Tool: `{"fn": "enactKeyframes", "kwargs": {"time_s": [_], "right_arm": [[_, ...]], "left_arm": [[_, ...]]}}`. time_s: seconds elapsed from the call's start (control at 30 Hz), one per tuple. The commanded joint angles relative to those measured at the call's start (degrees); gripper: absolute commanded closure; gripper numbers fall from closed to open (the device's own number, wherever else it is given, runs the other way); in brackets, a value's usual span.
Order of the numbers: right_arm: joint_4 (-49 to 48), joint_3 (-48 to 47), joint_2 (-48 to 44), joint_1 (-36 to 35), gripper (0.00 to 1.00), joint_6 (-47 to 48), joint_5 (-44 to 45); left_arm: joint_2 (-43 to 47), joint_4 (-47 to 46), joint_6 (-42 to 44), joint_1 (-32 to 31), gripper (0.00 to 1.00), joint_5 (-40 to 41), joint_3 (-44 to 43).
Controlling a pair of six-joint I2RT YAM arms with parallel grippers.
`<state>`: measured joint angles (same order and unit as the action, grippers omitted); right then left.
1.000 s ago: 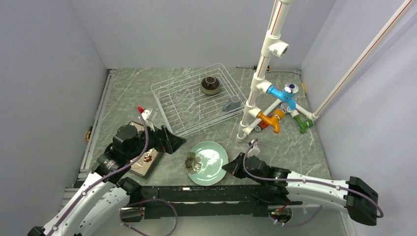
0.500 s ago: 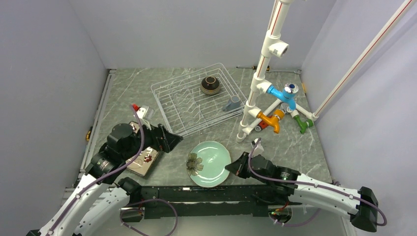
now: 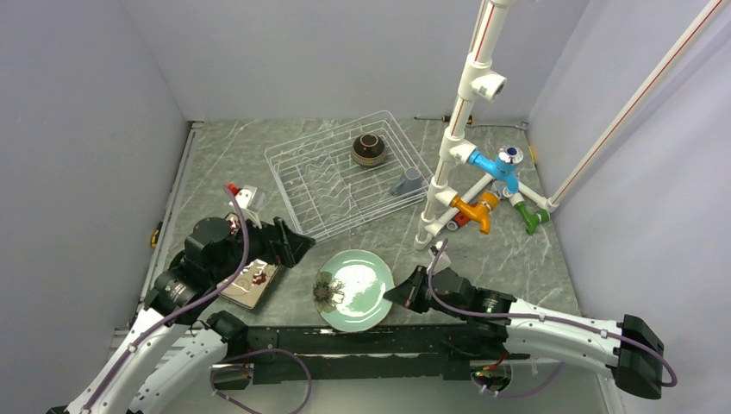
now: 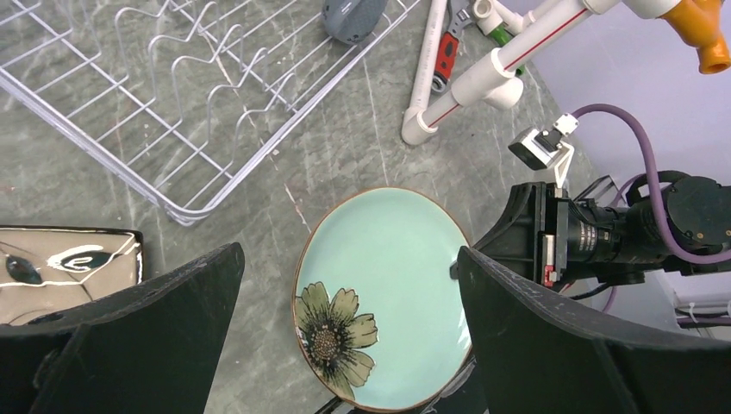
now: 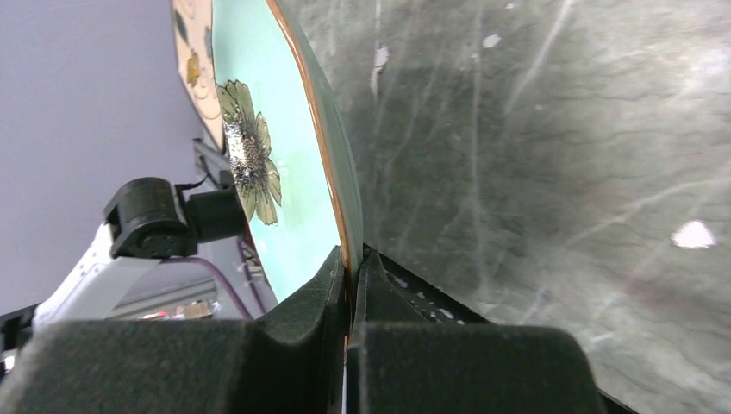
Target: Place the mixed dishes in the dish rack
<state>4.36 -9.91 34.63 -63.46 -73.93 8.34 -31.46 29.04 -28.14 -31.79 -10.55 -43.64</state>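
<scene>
The pale green round plate (image 3: 358, 289) with a flower mark is near the table's front edge. My right gripper (image 3: 402, 295) is shut on its right rim; the right wrist view shows both pads (image 5: 332, 280) pinching the plate's edge (image 5: 293, 172). My left gripper (image 3: 297, 247) is open and empty, left of and above the plate (image 4: 388, 293). The cream floral square plate (image 3: 250, 285) lies under my left arm. The brown bowl (image 3: 368, 148) and small grey mug (image 3: 407, 181) sit in the white wire dish rack (image 3: 332, 185). The dark teal square plate is out of view.
A white pipe stand (image 3: 454, 147) with blue, orange and green fittings rises right of the rack. A red-handled tool (image 4: 444, 52) lies by its foot. Grey walls close in the table on three sides.
My right gripper has risen a little with the plate in its grip, lifting the plate's rim. My left arm has drawn back slightly to the left.
</scene>
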Motion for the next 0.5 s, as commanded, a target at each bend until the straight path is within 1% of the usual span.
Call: {"fn": "enactKeyframes", "kwargs": {"time_s": [0.0,0.2,0.3,0.47], "right_arm": [[-19.7,-4.3,1.3,-0.2,1.0,-3.7,-2.6],[-24.2,-4.7,1.1,-0.1,1.0,0.1,-3.9],[-29.0,-3.2,0.1,0.0,1.0,1.1,-5.1],[-32.4,-1.9,-2.5,-0.2,1.0,2.9,-5.2]], "left_arm": [[1.5,1.1,0.0,0.0,0.01,3.2,-2.2],[-0.7,3.6,1.3,0.0,0.01,2.6,-1.9],[-0.9,2.9,1.0,0.0,0.02,1.3,0.4],[-0.1,0.4,-1.2,0.0,0.04,-1.7,3.5]]}}
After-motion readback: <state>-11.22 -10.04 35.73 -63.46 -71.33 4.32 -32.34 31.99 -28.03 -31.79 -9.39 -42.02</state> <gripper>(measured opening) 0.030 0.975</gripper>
